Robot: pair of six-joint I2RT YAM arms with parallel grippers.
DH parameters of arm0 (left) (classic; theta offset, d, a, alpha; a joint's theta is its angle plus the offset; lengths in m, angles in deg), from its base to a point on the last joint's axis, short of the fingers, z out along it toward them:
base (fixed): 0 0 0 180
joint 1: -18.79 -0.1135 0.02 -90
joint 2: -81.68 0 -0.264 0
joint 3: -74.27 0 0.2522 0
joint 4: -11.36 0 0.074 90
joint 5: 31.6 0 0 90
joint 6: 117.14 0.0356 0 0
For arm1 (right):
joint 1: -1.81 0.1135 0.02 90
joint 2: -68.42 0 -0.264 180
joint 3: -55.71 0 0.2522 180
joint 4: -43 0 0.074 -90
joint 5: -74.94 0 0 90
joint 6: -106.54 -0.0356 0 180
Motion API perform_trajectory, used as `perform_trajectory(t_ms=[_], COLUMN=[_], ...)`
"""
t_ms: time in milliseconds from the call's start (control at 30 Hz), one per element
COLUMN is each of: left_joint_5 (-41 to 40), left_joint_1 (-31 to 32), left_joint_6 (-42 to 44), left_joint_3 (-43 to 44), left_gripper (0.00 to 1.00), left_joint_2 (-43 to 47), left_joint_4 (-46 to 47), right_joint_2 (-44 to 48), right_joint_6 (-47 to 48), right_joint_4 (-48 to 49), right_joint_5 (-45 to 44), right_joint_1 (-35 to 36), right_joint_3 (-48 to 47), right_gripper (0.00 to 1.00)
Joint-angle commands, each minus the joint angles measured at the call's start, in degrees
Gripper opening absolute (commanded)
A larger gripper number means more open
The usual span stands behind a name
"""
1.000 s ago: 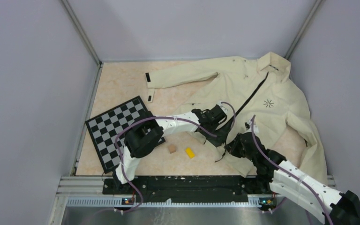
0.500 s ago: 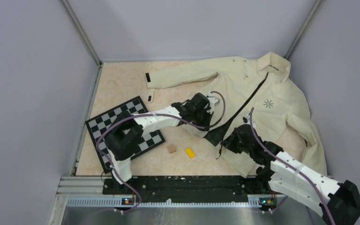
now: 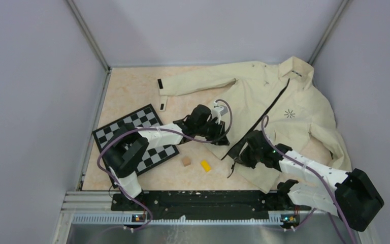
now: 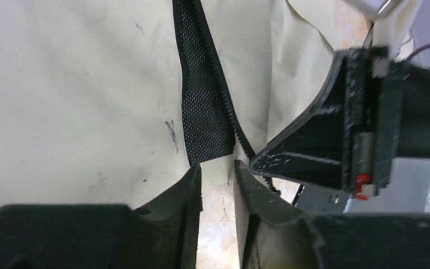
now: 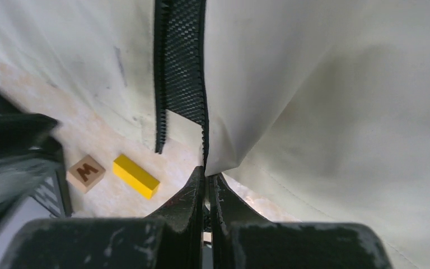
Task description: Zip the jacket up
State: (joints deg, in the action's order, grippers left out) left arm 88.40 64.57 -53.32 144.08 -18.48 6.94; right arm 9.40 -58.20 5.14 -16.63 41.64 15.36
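Lining up zip (image 3: 274, 103) ends at hem of jacket (image 3: 304, 122), spread far right on tabletop (image 3: 132, 96). Pinching hem corner w/ right pincer (image 5: 206, 175), fully closed. W/ left pincer (image 4: 218, 168), barely ajar, at opp. edge; grip unclear. Next: mate ends precisely.

Pale grey walls (image 3: 30, 101) enclose a beige marbled tabletop (image 3: 132, 96).

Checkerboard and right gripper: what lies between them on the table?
Between the checkerboard and the right gripper lie a brown block and a yellow block, set apart from each other. The top view shows this best.
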Motion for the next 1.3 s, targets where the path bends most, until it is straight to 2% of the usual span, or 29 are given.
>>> perform_trajectory(t_ms=[0,100,167,300,433,633,800,900,967,1000,1033,1167,1267], left_joint_5=[-7.4,-7.9,-10.3,-20.2,-24.8,-31.9,-34.0,-36.2,-38.1,-39.4,-40.6,-44.7,-45.3], left_joint_1=[1.0,1.6,3.2,8.0,9.4,12.4,12.8,13.2,14.0,14.3,14.7,15.0,15.0], left_joint_6=[5.7,10.5,13.4,17.2,16.6,15.4,13.7,13.4,13.4,13.4,13.4,13.4,14.4], left_joint_3=[7.0,9.7,13.3,20.5,25.3,25.4,22.6,23.8,24.9,25.4,25.8,28.0,29.4], left_gripper=[0.39,0.6,0.66,0.67,0.64,0.53,0.47,0.47,0.56,0.56,0.54,0.27,0.17], left_joint_2=[1.2,-1.6,-4.2,-8.8,-12.9,-15.2,-14.9,-16.8,-18.2,-18.7,-19.1,-20.4,-19.7], left_joint_4=[-8.6,-17.8,-23.5,-32.1,-36.6,-37.5,-34.3,-34.5,-35.3,-35.7,-36.0,-38.6,-39.3], right_joint_2=[-3.1,-4.1,-4.0,-1.3,1.9,5.4,8.4,10.4,11.5,12.0,12.4,13.1,12.3], right_joint_6=[2.8,7.8,9.0,10.2,8.5,6.9,7.1,6.1,6.0,6.1,5.8,5.1,5.1], right_joint_4=[-5.4,-11.5,-14.7,-16.0,-14.6,-14.5,-15.1,-16.3,-16.3,-16.4,-16.5,-15.8,-15.1], right_joint_5=[-2.1,-7.6,-10.3,-9.8,-8.5,-8.8,-9.6,-10.4,-10.2,-10.3,-10.7,-11.2,-11.6], right_joint_1=[-0.4,-0.4,-0.4,-0.5,-0.5,-0.5,-0.5,-0.5,-0.5,-0.5,-0.5,-0.5,-0.5], right_joint_3=[-2.8,-5.0,-5.6,-5.5,-3.5,-1.1,0.0,0.8,1.3,1.4,1.8,2.6,2.2], right_gripper=[0.0,0.0,0.0,0.0,0.0,0.0,0.0,0.0,0.0,0.0,0.0,0.0,0.0])
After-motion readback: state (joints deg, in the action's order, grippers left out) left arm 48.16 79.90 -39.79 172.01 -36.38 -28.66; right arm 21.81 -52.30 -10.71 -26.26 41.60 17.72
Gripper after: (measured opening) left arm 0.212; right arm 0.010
